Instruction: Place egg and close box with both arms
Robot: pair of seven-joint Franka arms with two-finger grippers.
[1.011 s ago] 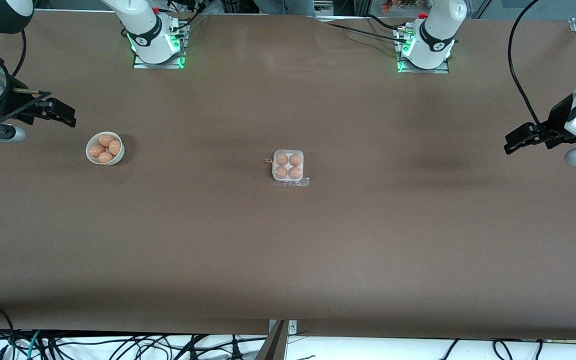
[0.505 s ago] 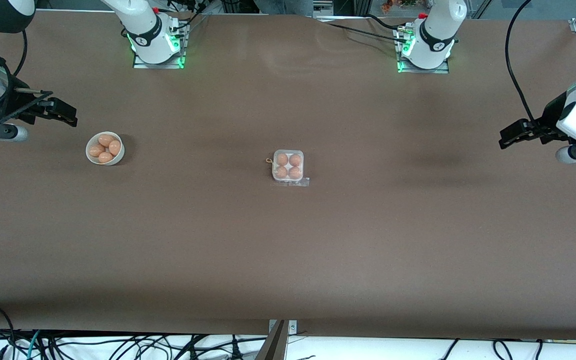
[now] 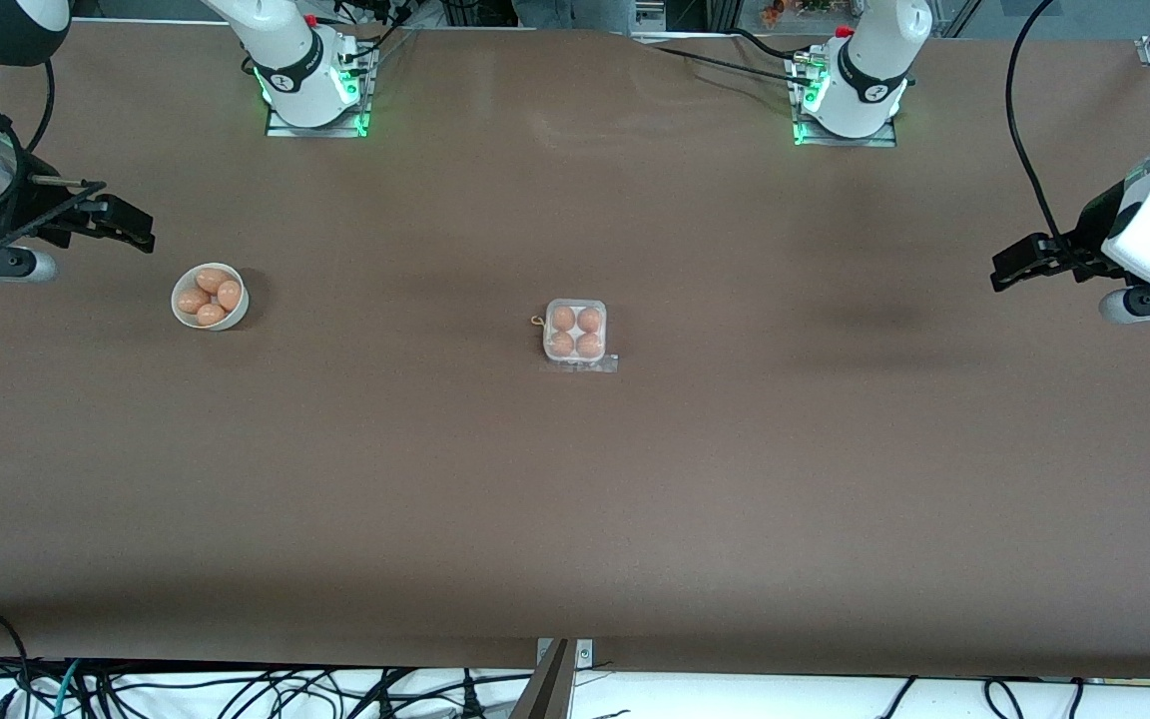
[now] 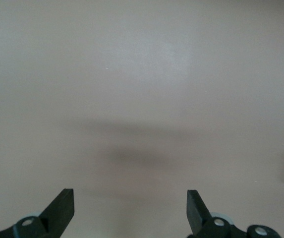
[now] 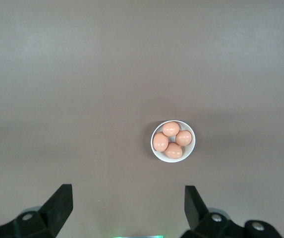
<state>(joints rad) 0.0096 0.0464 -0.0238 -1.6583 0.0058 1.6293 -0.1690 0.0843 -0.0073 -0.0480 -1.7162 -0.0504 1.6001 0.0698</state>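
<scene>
White bowl (image 3: 210, 297) with four brown eggs (image 3: 211, 296) sits on brown table (image 3: 575, 499), toward the right arm's end.

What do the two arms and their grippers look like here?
Both arms are white with black joint bands, on bases lit green. The left arm trails a black cable to its black left gripper; the right arm has a silver wrist section and a black right gripper.

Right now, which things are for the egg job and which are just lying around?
For the job:
- small square white egg carton with clear plastic lid, four brown eggs inside
- round white bowl of brown eggs
- left gripper and right gripper, jaws open

Lying about:
- black cables
</scene>
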